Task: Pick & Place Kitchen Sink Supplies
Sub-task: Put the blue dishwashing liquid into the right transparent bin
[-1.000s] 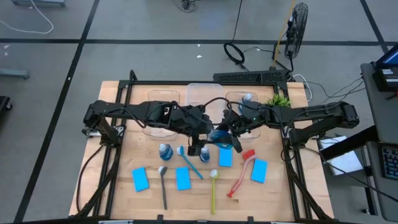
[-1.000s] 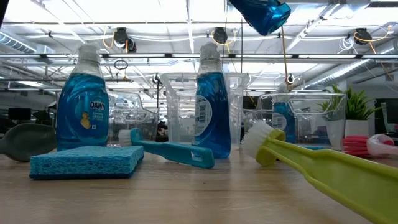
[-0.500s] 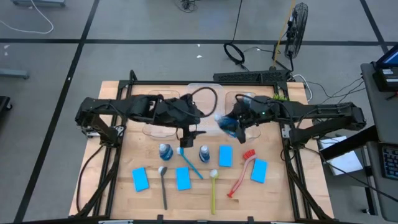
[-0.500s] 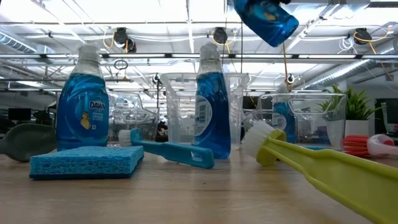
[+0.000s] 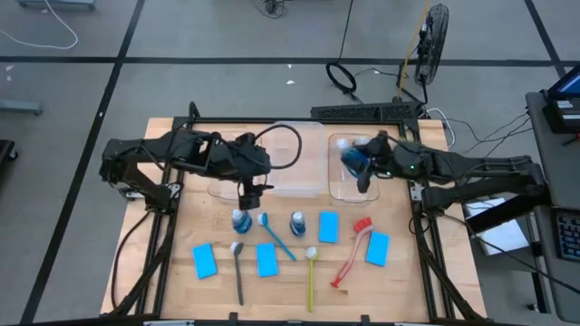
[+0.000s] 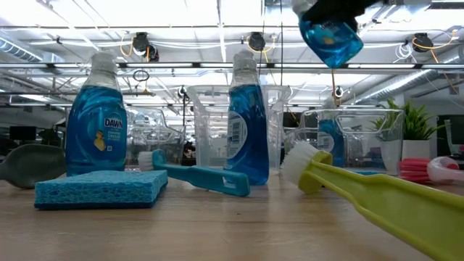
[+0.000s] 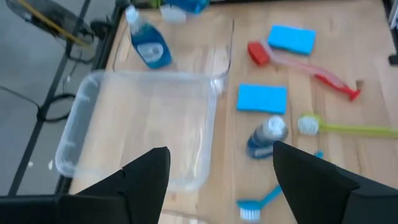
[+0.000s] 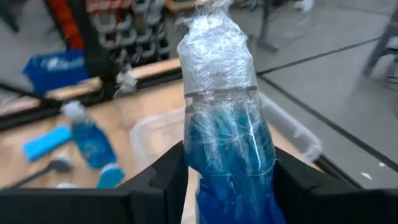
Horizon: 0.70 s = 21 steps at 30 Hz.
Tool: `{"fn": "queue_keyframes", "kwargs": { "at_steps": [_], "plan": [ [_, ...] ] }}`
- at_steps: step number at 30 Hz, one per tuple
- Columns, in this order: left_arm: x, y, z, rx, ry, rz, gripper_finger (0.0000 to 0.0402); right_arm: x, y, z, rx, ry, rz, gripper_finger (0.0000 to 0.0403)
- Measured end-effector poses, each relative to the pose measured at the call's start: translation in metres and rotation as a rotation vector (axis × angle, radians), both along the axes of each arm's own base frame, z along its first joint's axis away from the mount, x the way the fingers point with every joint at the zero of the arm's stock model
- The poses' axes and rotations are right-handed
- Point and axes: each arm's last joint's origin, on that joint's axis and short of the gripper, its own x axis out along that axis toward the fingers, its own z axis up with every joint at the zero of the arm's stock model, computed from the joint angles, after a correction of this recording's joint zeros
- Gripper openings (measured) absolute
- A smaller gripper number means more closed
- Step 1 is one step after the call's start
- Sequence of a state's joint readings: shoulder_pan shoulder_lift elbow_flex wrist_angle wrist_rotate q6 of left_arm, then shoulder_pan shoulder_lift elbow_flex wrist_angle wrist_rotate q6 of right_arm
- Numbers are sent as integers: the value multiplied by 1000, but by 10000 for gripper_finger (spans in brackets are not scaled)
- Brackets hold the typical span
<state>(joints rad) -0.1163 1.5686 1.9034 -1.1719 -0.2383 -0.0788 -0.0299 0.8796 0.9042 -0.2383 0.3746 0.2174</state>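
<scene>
Landmark: right tub (image 5: 349, 172), the clear one at the table's back right.

- Near edge, well in front of the right tub: dark brush (image 5: 237, 270), two sponges (image 5: 205, 260) (image 5: 266, 260), yellow-green brush (image 5: 310, 276), red brush (image 5: 349, 254), a third sponge (image 5: 377, 248).
- One row closer to the right tub: two standing bottles (image 5: 241, 221) (image 5: 297, 222), blue brush (image 5: 276, 235) between them, fourth sponge (image 5: 328, 227).
- Left gripper (image 5: 251, 191) hovers above the bottle on the left, well to the left of the right tub, at the front right corner of the left tub. Fingers spread, holding nothing; the left wrist view shows both fingers (image 7: 146, 177) apart.
- Right gripper (image 5: 362, 174) is over the right tub, clamped on a held bottle (image 5: 352, 159). Right wrist view: bottle (image 8: 227, 140) pinched between both fingers, cap pointing away from the wrist. Low view: it hangs high above the table (image 6: 330, 36).
- One more bottle (image 6: 331, 148) already stands inside the right tub, seen through the wall in the low view.
- Potted plant (image 5: 405, 145) just beside the right tub's far right corner.
</scene>
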Motion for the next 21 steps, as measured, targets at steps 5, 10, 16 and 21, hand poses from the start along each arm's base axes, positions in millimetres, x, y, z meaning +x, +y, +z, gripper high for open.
{"fn": "queue_keyframes", "kwargs": {
  "at_steps": [5,10,16,21],
  "plan": [
    [-3,0,-2,-21,33,26,283,-12,-1,-26,-4,-151,-52,150],
    [-5,0,-3,-32,49,43,275,-19,-2,-58,-25,-339,-111,154],
    [-5,0,-3,-45,45,57,278,-30,-4,-101,-42,-498,-181,151],
    [-4,0,-3,-50,37,62,281,-35,-5,-119,-40,-532,-238,155]
  ]
}}
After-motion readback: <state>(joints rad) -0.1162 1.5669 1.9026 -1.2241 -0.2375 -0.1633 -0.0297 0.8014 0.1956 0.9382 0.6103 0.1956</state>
